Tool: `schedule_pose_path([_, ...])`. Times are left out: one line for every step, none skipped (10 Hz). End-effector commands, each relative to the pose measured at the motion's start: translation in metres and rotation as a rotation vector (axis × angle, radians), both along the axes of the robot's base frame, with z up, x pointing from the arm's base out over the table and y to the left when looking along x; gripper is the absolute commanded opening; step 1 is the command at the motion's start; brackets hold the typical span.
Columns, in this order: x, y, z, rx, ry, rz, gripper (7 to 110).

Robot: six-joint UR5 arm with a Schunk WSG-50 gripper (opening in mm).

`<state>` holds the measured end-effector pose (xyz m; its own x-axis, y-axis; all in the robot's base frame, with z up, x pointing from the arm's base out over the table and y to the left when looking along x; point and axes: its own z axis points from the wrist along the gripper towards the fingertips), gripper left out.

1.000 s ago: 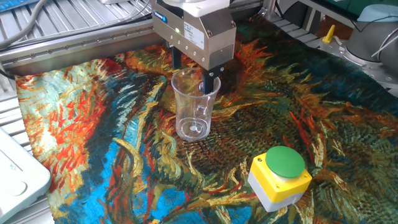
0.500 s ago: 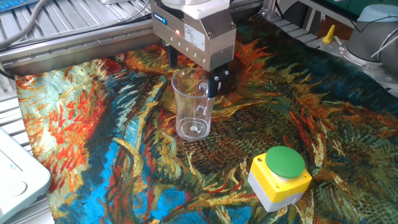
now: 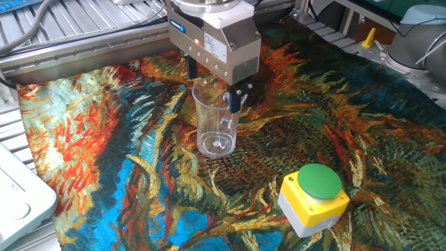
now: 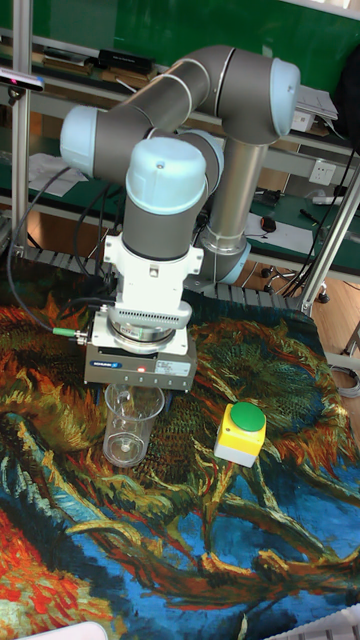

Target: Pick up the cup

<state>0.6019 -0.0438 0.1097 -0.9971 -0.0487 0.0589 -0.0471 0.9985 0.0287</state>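
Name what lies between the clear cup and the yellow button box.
Only bare painted cloth separates the cup from the button box, in both views.

My silver two-finger gripper (image 3: 212,87) has shifted slightly left over the clear plastic handled cup (image 3: 215,118); my dark fingers (image 3: 235,97) seem closer together.

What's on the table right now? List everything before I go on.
cup: one, clear plastic, upright on the cloth, directly under the gripper
button box: one, yellow and grey with a green button, on the cloth to the right of the cup in the fixed view
cloth: one, painted pattern in blue, orange and yellow, covering the table
white device: one, at the left edge, partly cut off
gripper: one, silver, dark fingers straddling the cup's rim
arm: one, grey
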Motion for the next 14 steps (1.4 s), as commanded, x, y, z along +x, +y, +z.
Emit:
schedule_pose_path([0.007, -0.001, -0.004, 0.027, -0.045, -0.019, 88])
schedule_pose_path([0.004, -0.003, -0.005, 0.036, -0.047, -0.015, 88])
schedule_pose_path([0.004, -0.002, -0.004, 0.042, -0.050, -0.015, 88])
schedule_pose_path([0.005, 0.001, -0.003, 0.048, -0.053, -0.015, 88])
schedule_pose_path([0.006, 0.003, -0.003, 0.048, -0.053, -0.018, 88])
schedule_pose_path([0.006, 0.004, -0.004, 0.045, -0.056, -0.020, 88])
schedule_pose_path([0.006, 0.003, -0.009, 0.038, -0.059, -0.014, 88])
schedule_pose_path([0.004, 0.002, -0.011, 0.028, -0.058, -0.012, 110])
schedule_pose_path([0.000, -0.001, -0.012, 0.016, -0.050, -0.008, 110])
schedule_pose_path([-0.002, -0.001, -0.014, 0.013, -0.049, -0.007, 110])
schedule_pose_path([-0.006, -0.003, -0.016, 0.007, -0.047, -0.008, 110])
schedule_pose_path([-0.010, -0.004, -0.016, -0.001, -0.038, -0.012, 110])
schedule_pose_path([-0.012, -0.004, -0.014, 0.002, -0.036, -0.014, 110])
schedule_pose_path([-0.013, -0.002, -0.012, 0.010, -0.036, -0.016, 110])
